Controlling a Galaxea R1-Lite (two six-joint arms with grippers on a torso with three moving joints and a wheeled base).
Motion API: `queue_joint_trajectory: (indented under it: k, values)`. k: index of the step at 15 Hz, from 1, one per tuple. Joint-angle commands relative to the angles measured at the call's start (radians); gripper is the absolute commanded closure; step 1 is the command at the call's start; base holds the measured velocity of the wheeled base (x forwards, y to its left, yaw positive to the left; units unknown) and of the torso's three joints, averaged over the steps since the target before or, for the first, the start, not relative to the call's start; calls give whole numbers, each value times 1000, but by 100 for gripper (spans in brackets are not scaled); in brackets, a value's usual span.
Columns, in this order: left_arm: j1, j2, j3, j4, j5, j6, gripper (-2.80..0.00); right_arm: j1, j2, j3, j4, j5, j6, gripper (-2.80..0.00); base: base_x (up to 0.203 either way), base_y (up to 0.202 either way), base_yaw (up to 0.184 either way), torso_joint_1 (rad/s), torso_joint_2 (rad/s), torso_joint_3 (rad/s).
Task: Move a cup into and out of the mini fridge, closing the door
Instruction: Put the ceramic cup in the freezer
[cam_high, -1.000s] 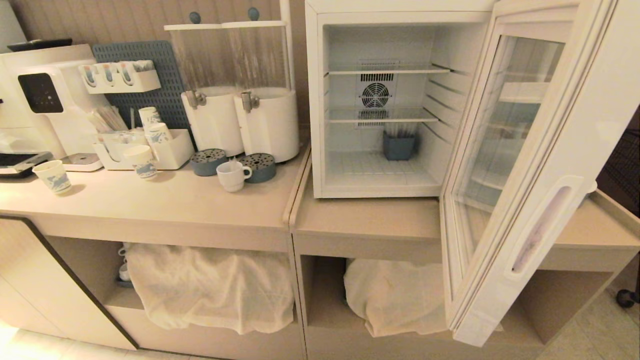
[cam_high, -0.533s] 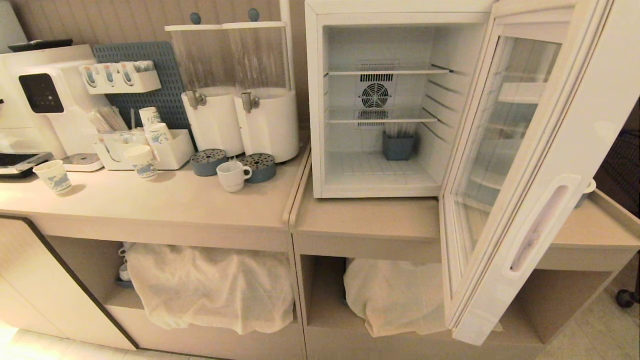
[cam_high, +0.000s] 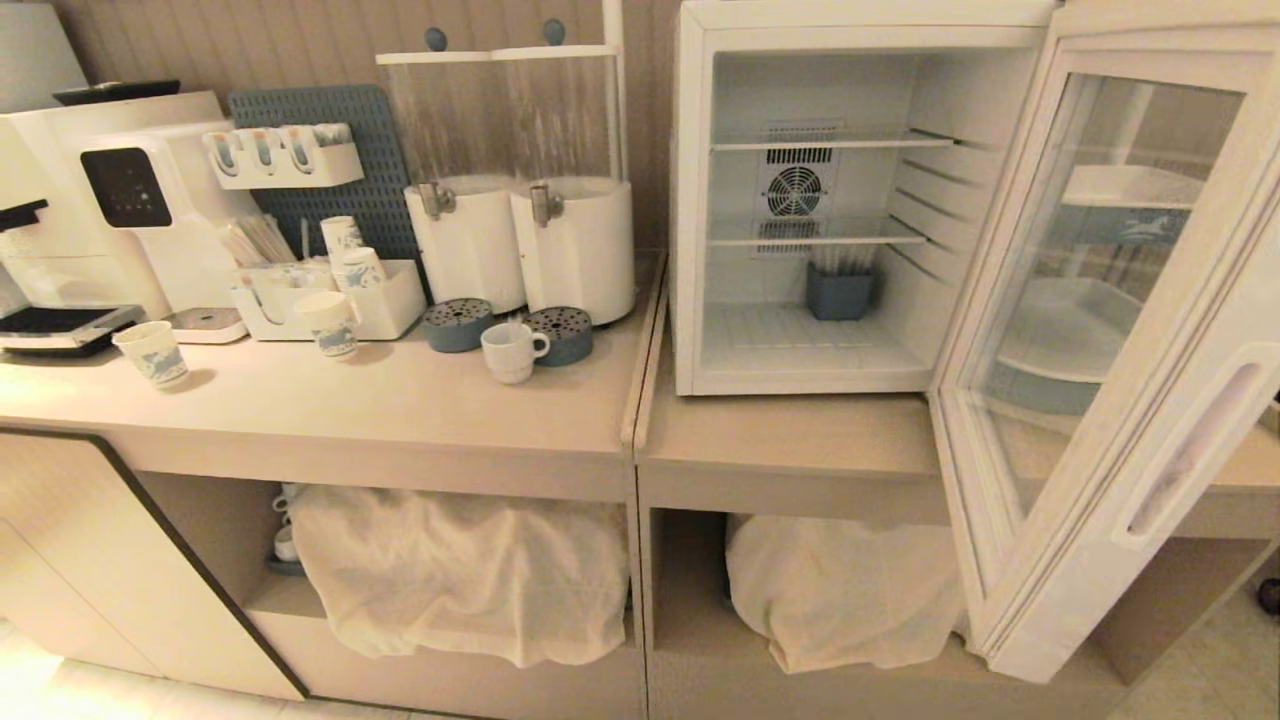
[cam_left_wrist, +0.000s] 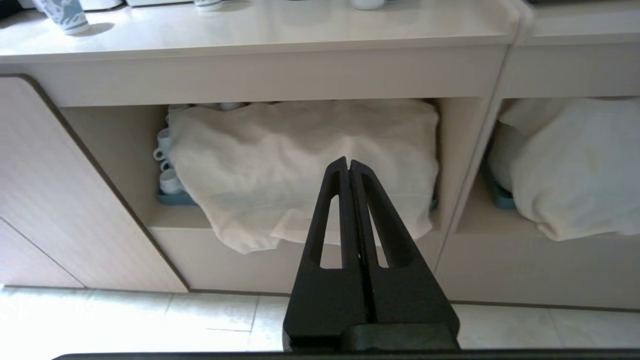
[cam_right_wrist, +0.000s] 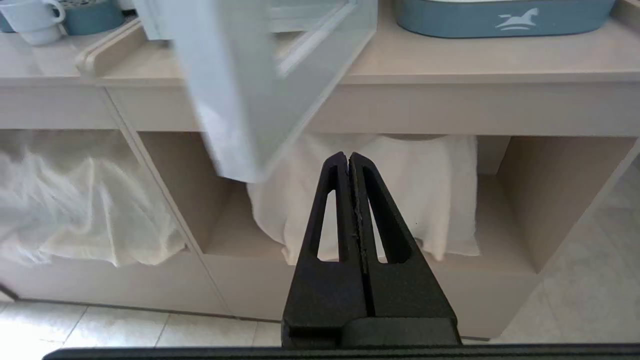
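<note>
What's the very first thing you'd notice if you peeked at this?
The mini fridge on the right, its glass door swung wide open, nearly bare inside except a small blue box. Next, the white cup on the counter, before two big drink dispensers.

Head view warm, dim, edges bowed. Wrist views cooler and brighter; glare on worktop (cam_left_wrist: 280, 27) and floor (cam_left_wrist: 125, 320). Door (cam_right_wrist: 240, 85) smeared, probably motion blur.
</note>
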Motion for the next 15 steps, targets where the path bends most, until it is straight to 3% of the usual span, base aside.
queue_joint_trajectory:
  k: [1,15]
  values:
    - [0,1,0,0,1,0,0,-1,1,0,1,0,0,0,0,186,0,6,2,12]
    - [0,1,0,0,3,-6,0,-1,1,0,1,0,1,0,0,194,0,2,3,3]
